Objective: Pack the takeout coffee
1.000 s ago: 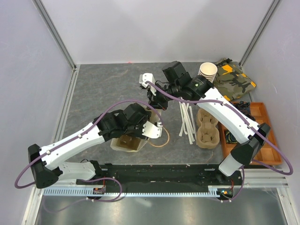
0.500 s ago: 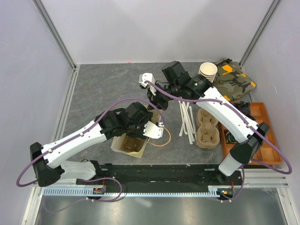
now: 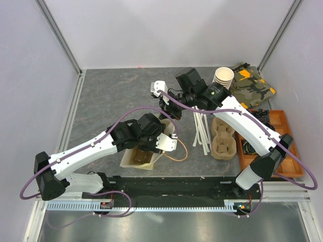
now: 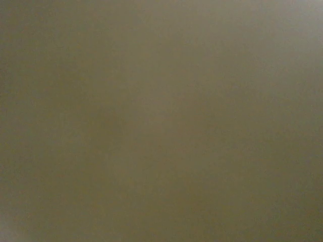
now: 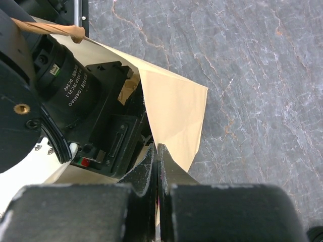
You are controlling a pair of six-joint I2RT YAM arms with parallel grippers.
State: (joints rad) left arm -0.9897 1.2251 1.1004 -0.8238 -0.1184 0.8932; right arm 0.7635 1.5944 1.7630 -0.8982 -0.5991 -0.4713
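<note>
A brown paper bag (image 3: 137, 158) stands near the table's front, and its twisted handle (image 3: 176, 151) loops out to the right. My left gripper (image 3: 160, 143) reaches down into the bag's mouth, so its fingers are hidden. The left wrist view shows only blurred brown paper. My right gripper (image 5: 157, 151) is shut on the bag's upper edge (image 5: 174, 108) and holds it up beside the left arm's black wrist (image 5: 70, 96). From above, the right gripper (image 3: 167, 109) sits just behind the bag. The takeout coffee is out of view.
A stack of lidless paper cups (image 3: 223, 76) and a camouflage cloth (image 3: 253, 85) sit at the back right. White stirrers (image 3: 202, 128) and a pulp cup carrier (image 3: 222, 137) lie right of the bag. An orange tray (image 3: 285, 132) runs along the right edge.
The left wrist has shifted a little right and toward the near edge, and more of the bag's mouth shows. The right gripper keeps its pinch on the bag's edge.
</note>
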